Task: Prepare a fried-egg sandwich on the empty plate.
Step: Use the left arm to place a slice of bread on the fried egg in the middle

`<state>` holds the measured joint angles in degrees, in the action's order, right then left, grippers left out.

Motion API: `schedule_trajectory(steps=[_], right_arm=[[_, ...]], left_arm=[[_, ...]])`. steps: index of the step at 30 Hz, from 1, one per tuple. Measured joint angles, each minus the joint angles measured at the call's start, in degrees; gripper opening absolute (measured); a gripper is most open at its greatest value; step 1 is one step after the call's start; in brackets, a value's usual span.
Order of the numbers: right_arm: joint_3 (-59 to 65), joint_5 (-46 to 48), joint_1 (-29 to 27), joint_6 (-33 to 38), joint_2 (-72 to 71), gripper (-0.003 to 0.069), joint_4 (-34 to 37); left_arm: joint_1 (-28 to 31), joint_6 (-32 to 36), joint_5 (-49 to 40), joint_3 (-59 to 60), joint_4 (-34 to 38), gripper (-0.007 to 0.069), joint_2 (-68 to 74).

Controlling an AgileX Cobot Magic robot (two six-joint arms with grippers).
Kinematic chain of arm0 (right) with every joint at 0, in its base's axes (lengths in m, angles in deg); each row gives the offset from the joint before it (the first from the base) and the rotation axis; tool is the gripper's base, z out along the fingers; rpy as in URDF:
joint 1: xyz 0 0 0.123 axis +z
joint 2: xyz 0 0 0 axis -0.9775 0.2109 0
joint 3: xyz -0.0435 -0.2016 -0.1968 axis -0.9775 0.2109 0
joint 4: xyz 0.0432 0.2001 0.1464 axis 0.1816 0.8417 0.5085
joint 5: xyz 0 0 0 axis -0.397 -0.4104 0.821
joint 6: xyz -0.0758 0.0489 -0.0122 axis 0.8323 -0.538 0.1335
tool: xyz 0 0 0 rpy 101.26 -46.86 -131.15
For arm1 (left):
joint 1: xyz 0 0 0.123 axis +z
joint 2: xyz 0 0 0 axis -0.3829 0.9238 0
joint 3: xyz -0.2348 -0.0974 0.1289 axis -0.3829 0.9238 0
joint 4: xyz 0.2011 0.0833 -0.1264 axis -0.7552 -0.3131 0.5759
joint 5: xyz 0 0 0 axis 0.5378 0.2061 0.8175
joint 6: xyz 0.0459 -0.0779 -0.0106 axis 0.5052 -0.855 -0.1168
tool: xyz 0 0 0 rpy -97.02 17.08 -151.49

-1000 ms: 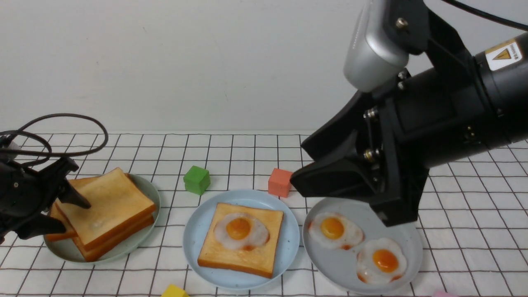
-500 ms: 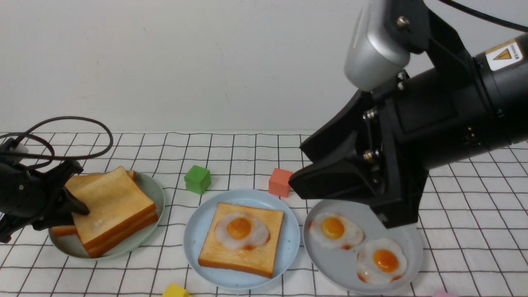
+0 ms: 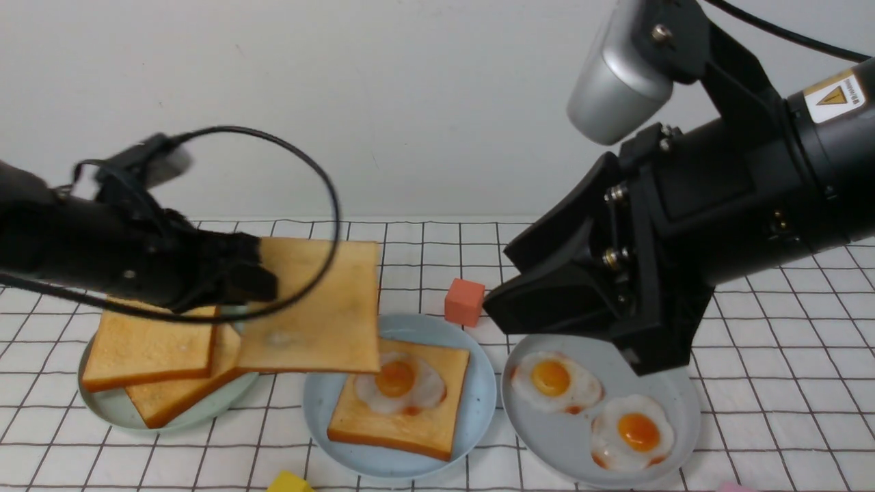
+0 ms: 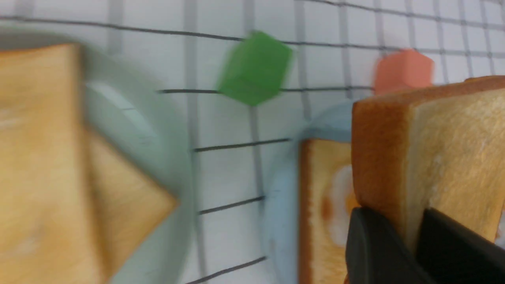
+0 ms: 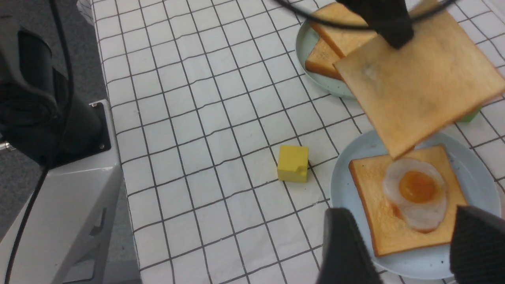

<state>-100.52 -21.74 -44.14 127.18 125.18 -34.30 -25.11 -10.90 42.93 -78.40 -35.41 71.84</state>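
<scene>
Lifted: square, golden-brown toast

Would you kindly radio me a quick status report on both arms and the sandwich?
Left jaws clamped on raised toast slice; right jaws open, empty; egg on toast, blue plate, uncovered.

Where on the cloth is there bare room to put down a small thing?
In the right wrist view, bare cloth lies between the grey machine base and the yellow block. It is crowded where the lifted toast hangs between the pale green plate and the light blue plate.
</scene>
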Motion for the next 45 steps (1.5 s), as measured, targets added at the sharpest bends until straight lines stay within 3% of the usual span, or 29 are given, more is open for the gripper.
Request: schedule_trajectory(steps=[4,10,15,21,26,28,35,37,39,43,45], right_arm=[[0.0,0.2,0.0,-0.65,0.0,0.0388,-0.19],[0.0,2.29,0.0,-2.29,0.0,0.0388,-3.25],[0.0,3.97,0.0,-7.29,0.0,0.0388,-6.37],[0.0,7.49,0.0,-18.63,0.0,0.0388,-11.8],[0.0,7.99,0.0,-20.84,0.0,0.0388,-12.63],[0.0,8.06,0.0,-21.21,0.0,0.0388,-12.94],[0.0,8.32,0.0,-21.35,0.0,0.0387,-13.52],[0.0,8.53,0.0,-21.35,0.0,0.0383,-13.97],[0.0,9.45,0.0,-21.98,0.0,0.035,-15.52],[0.08,10.1,0.0,-25.16,-0.02,0.027,-17.93],[1.16,9.72,0.0,-26.82,-0.59,0.0176,-18.43]], left_arm=[[-6.32,3.97,0.65,-2.03,2.44,0.0122,5.53],[-7.18,4.36,-0.24,-5.33,3.64,0.0122,14.66],[-7.18,4.36,-0.32,-5.97,4.87,0.0122,17.2],[-7.18,3.19,-0.36,-6.14,4.67,0.012,17.59],[-7.18,2.24,-0.36,-6.14,4.54,0.0129,17.59],[-7.18,2.11,-0.51,-6.14,4.49,0.0171,17.59],[-7.18,1.88,-0.56,-6.14,3.17,0.043,17.5],[-7.18,1.39,0.05,-6.14,1.73,0.0461,17.01],[-7.18,-2.19,1.37,-6.14,-2.99,0.051,14.64],[-7.18,-8.7,0.8,-6.14,-8.99,0.0529,9.95],[-7.18,-14.88,-1.64,-6.14,-15.23,0.053,4.38]])
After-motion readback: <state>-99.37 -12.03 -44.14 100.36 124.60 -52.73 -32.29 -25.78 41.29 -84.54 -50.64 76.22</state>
